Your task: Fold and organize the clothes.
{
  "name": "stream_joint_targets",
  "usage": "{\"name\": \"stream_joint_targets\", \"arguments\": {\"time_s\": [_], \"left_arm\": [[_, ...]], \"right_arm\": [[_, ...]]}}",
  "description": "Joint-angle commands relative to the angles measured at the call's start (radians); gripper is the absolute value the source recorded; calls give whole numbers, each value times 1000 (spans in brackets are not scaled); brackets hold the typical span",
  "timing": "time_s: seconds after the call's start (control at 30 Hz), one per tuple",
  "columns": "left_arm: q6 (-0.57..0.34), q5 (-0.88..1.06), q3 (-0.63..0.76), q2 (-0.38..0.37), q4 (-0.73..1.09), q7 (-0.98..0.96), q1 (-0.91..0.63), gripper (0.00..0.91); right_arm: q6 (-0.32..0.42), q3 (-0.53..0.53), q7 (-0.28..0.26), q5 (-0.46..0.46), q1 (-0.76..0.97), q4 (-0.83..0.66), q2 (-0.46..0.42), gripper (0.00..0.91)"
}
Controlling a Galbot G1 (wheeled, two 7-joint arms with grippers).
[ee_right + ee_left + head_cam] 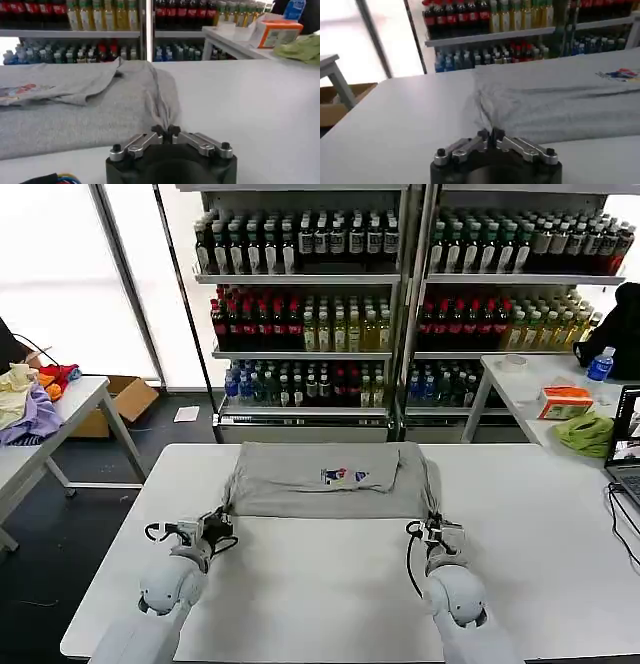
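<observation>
Head view is showing you both grippers, left gripper (222, 522) and right gripper (428, 526), pinching the grey shirt's (330, 479) limp, light near corners; you're holding well.

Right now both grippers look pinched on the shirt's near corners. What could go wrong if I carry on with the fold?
1. The left gripper and right gripper each hold only a thin pinch of the grey shirt; a quick lift could pull the cloth free.
2. The right side is already bunched into folds, so folding forward may lock in wrinkles.
3. The shirt lies near the table's far edge; pushing it away could slide it off.
</observation>
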Motion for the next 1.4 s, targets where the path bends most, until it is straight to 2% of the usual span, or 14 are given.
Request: {"name": "stream_joint_targets", "arguments": {"time_s": [0.03, 0.3, 0.47, 0.6, 0.73, 0.83, 1.1, 1.27, 1.3, 1.33, 1.4], "left_arm": [[-11, 0, -24, 5, -89, -4, 61, 0], [-10, -1, -79, 22, -389, -23, 260, 0], [-35, 23, -114, -9, -584, -31, 487, 0], [-49, 32, -150, -14, -672, -29, 579, 0], [-42, 29, -188, -19, -722, -40, 665, 0], [-53, 17, -220, -23, -769, -36, 799, 0], [-61, 37, -196, -34, -785, -71, 970, 0], [-62, 46, -200, -39, -763, -77, 979, 0], [-62, 48, -198, -43, -759, -76, 979, 0], [-61, 48, -197, -47, -759, -75, 979, 10], [-58, 48, -197, -49, -763, -71, 980, 897]], "right_arm": [[-3, -1, -1, -5, -54, 121, 0, 0], [-4, 16, 14, -2, -159, 358, -45, 0], [-4, 35, 35, -4, -305, 471, -50, 0], [-3, 56, 39, -7, -434, 548, -48, 0], [-3, 75, 58, -44, -553, 615, -45, 0], [-3, 87, 62, -66, -644, 648, -61, 0], [-3, 124, 82, -95, -809, 675, -91, 0], [0, 135, 102, -97, -820, 637, -95, 20], [-1, 136, 103, -95, -818, 631, -93, 746], [-3, 136, 103, -93, -821, 626, -92, 907], [-3, 129, 108, -93, -828, 621, -92, 907]]}}
